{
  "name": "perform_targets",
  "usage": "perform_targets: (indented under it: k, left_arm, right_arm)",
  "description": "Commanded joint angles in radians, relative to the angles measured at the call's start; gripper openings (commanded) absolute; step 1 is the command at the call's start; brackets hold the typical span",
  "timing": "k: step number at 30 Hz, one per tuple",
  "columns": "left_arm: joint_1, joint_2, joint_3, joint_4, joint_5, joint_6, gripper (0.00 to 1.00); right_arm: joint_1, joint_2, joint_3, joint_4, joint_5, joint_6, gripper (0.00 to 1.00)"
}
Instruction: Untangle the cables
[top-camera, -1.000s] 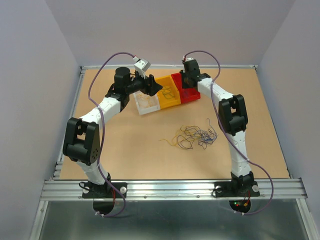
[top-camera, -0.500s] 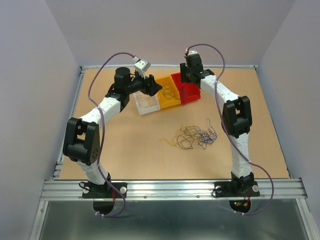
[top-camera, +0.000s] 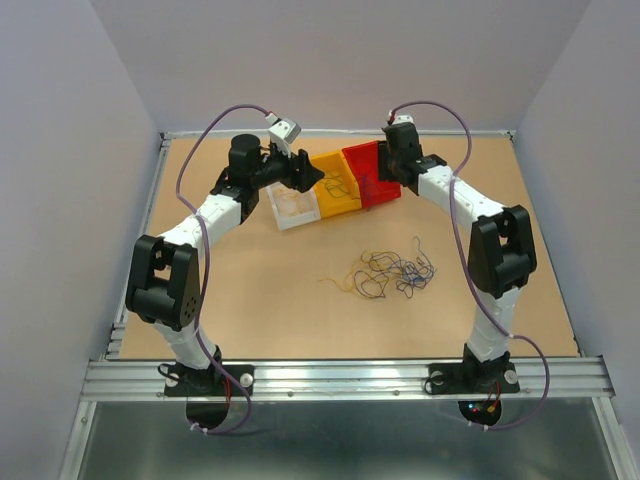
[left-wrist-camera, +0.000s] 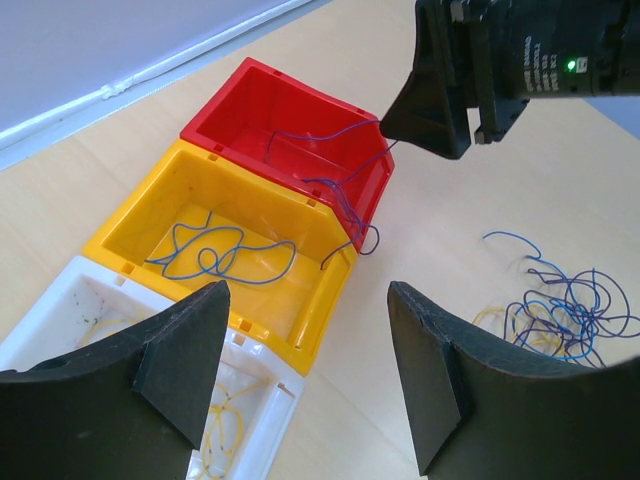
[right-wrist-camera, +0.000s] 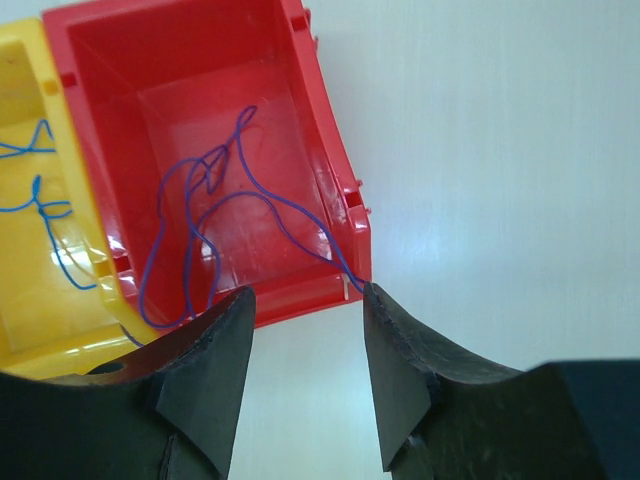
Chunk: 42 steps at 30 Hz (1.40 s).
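Observed: a row of three small plastic bins sits near the far edge of the desk (top-camera: 250, 300), about its middle: red bin (right-wrist-camera: 200, 50), yellow bin (left-wrist-camera: 270, 205), white bin (left-wrist-camera: 60, 300). The loose tangle of thin curly cables (top-camera: 385, 272) lies near the desk's centre, well apart from the bins.

Right end effector (right-wrist-camera: 307, 300): released, jaws apart, nothing between them, hovering over the red bin's near right corner. A thin blue wire (right-wrist-camera: 255, 180) lies looped inside that bin, one strand crossing the rim and ending at the right-hand fingertip; whether it touches the pad cannot be told.

Left end effector (left-wrist-camera: 308, 300): released and empty, hanging above the yellow and white bins.

Risks, as judged:
- If the strand clings to the fingertip, any withdrawal of the right arm may drag the wire back out onto the desk.
- The wire's tail hangs over the red bin's wall next to the yellow bin; being springy, it may creep out or tip across.
- The two end effectors are close together over the bins; a careless move could knock one into the other or shift a bin.
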Motion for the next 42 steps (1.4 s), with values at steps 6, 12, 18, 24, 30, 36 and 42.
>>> perform_targets:
  k: [6,12,18,24,30,36,42]
  left_arm:
    - [-0.001,-0.032,0.031,0.024,0.012,0.013,0.76]
    - [-0.001,-0.029,0.033,0.022,0.012,0.015,0.76]
    - [-0.001,-0.026,0.034,0.021,0.010,0.016,0.76]
    - [-0.001,-0.028,0.036,0.021,0.009,0.016,0.76]
    - [-0.001,-0.028,0.036,0.018,0.010,0.016,0.76]
    - [-0.001,-0.032,0.037,0.016,0.010,0.018,0.76]
    - [-0.001,-0.029,0.039,0.015,0.009,0.019,0.76]
  right_arm:
    - [0.004,0.043,-0.011,0.039,0.073,0.001,0.52]
    - [-0.004,0.083,0.018,0.041,0.099,-0.007,0.49]
    - [-0.011,0.117,0.041,0.039,0.093,-0.015,0.34]
    - [-0.010,0.104,0.055,0.041,0.022,-0.018,0.03]
    - [-0.010,0.134,0.115,0.039,-0.062,-0.029,0.01]
    - [-0.010,0.241,0.243,0.038,-0.116,-0.030,0.01]
    - [-0.010,0.391,0.360,0.025,-0.133,-0.015,0.01]
